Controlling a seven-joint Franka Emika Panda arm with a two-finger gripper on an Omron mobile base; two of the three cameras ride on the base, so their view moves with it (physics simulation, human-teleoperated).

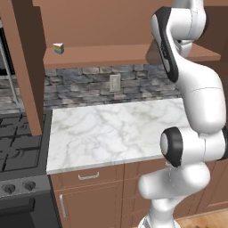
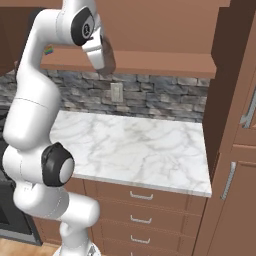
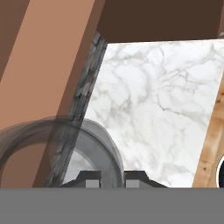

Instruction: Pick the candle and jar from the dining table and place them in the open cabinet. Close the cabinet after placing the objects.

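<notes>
At the bottom of the hand view, fingers point(image 3: 111, 178) pinching the grey translucent jar point(image 3: 65, 151), its rim arcing through the lower left of the frame. Beyond, across the middle and right, the marble worktop point(image 3: 162, 100); along the upper left, the brown cabinet shelf point(image 3: 57, 57). On that shelf in the upper left of the left base view, a small rainbow-striped wedge point(image 1: 58, 48).

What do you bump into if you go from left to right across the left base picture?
Stove → open cabinet door → rainbow wedge on the shelf → wall outlet → robot arm.
</notes>
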